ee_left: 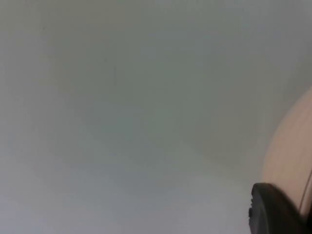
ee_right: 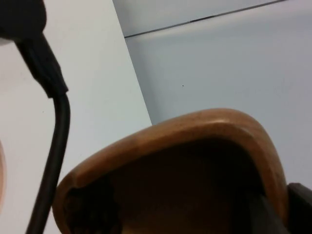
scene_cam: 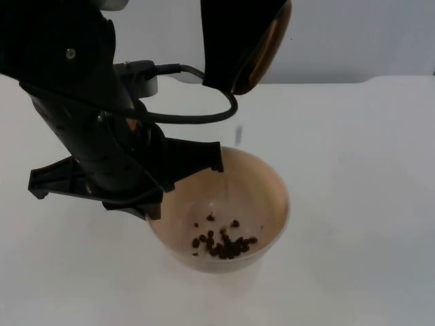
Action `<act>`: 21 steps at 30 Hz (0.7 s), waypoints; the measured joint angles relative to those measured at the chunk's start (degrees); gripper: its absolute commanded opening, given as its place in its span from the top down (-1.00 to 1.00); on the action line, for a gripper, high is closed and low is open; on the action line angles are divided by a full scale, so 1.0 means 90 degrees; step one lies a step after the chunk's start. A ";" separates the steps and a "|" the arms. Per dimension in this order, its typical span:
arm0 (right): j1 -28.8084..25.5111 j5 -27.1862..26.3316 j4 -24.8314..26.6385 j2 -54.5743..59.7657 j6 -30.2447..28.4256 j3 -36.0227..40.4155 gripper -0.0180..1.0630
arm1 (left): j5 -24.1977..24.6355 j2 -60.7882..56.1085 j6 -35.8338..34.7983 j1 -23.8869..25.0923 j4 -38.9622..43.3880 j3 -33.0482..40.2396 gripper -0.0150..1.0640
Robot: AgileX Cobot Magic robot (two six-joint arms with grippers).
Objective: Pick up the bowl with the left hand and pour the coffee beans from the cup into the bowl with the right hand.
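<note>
Top view: the left gripper (scene_cam: 153,187) clamps the rim of a light, rigid bowl (scene_cam: 262,183) holding coffee beans (scene_cam: 224,244), mid-table. Right wrist view: the smooth wooden cup (ee_right: 195,131), tipped; right gripper's grip can't be made out.

Pale beige bowl (scene_cam: 262,187), dark brown coffee beans (scene_cam: 224,244), seemingly amber-brown cup (scene_cam: 262,51), white table (scene_cam: 367,204)

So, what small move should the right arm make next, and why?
Probably tip the cup a little further. It hangs tilted in the right pincer above the bowl, dark beans are still inside it, and coffee beans already lie in the bowl held by the left pincer.
</note>
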 measured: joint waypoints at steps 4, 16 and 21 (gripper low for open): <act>0.0000 0.0000 0.0000 0.0000 0.0028 0.0000 0.96 | 0.0000 0.0000 0.0000 0.0000 0.0000 0.0000 0.98; 0.0000 0.0000 0.0108 0.0000 0.0130 0.0000 0.96 | 0.0000 0.0000 0.0000 0.0000 -0.0012 0.0000 0.98; 0.0000 0.0000 0.0136 0.0000 0.0130 0.0000 0.96 | 0.0000 0.0000 0.0000 0.0000 -0.0012 0.0000 0.98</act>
